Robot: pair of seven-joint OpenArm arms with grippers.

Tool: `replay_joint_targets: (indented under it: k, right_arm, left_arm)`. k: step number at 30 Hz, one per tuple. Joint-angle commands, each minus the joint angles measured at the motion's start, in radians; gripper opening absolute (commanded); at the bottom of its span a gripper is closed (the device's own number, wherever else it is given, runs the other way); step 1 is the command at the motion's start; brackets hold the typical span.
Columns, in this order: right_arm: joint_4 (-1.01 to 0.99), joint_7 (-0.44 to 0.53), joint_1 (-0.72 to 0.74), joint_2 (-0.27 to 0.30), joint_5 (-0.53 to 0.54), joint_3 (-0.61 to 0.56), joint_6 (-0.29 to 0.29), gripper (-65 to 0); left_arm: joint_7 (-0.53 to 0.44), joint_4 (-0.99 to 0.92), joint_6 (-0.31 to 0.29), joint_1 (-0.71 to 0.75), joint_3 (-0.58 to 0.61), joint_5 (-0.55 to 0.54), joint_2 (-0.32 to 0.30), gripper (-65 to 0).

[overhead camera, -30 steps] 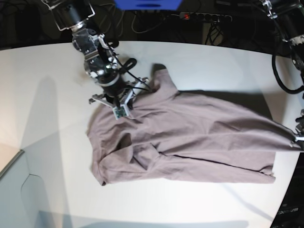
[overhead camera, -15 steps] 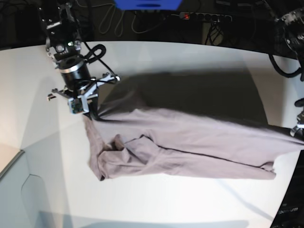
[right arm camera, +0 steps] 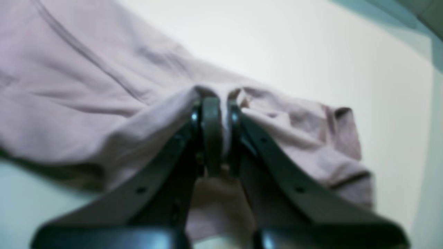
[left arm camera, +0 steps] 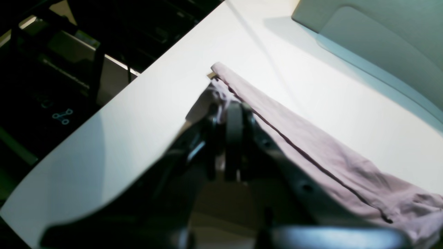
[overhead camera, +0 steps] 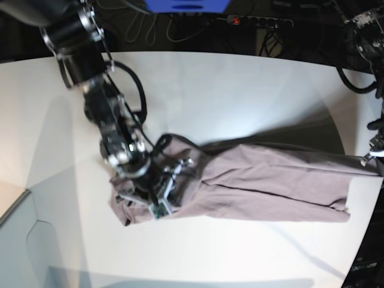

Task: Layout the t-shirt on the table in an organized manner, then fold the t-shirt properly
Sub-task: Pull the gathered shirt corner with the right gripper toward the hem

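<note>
The mauve-brown t-shirt (overhead camera: pixel 270 183) lies as a long creased band across the white table (overhead camera: pixel 240 90), bunched at its left end. My right gripper (overhead camera: pixel 157 204) reaches down onto that bunched end. The right wrist view shows this gripper (right arm camera: pixel 221 103) shut on a pinch of the t-shirt (right arm camera: pixel 86 86), with the cloth draped over both fingers. My left gripper (overhead camera: pixel 372 159) stays at the table's right edge. In the left wrist view this gripper (left arm camera: pixel 233 110) is shut on the hemmed edge of the t-shirt (left arm camera: pixel 328 152), which trails away to the lower right.
Behind the table's back edge a power strip (overhead camera: pixel 258 21) and cables lie in the dark, with a blue object (overhead camera: pixel 186 6) at the top. A pale grey panel (overhead camera: pixel 24 240) adjoins the front left corner. The table's curved edge (left arm camera: pixel 104 114) runs close to my left gripper.
My right arm swung from the back left toward the front, dragging its end of the shirt with it. The shirt now lies as a narrower band. The left gripper stayed at the right edge.
</note>
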Motion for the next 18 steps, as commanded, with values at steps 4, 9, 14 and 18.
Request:
replay_joint_targets:
  k: [4, 9, 14, 18]
  right_arm:
    - [-0.179, 0.026, 0.127, -0.026, 0.002, -0.028, 0.003, -54.2]
    - [-0.195, 0.091, 0.126, -0.025, 0.002, -0.02, -0.002, -40.3]
    - [-0.061, 0.18, 0.006, 0.02, 0.002, 0.043, -0.002, -29.7]
    - [0.037, 0.177, -0.081, 0.031, 0.001, 0.086, -0.002, -30.4]
  left_arm:
    - [-0.027, 0.012, -0.002, 0.004, -0.005, -0.002, -0.014, -64.9]
    - [-0.029, 0.012, -0.002, 0.018, -0.005, -0.002, -0.014, -64.9]
    - [-0.027, 0.011, -0.002, 0.021, -0.005, -0.005, -0.014, -64.9]
    - [-0.031, -0.011, -0.002, 0.021, -0.005, -0.012, -0.014, -64.9]
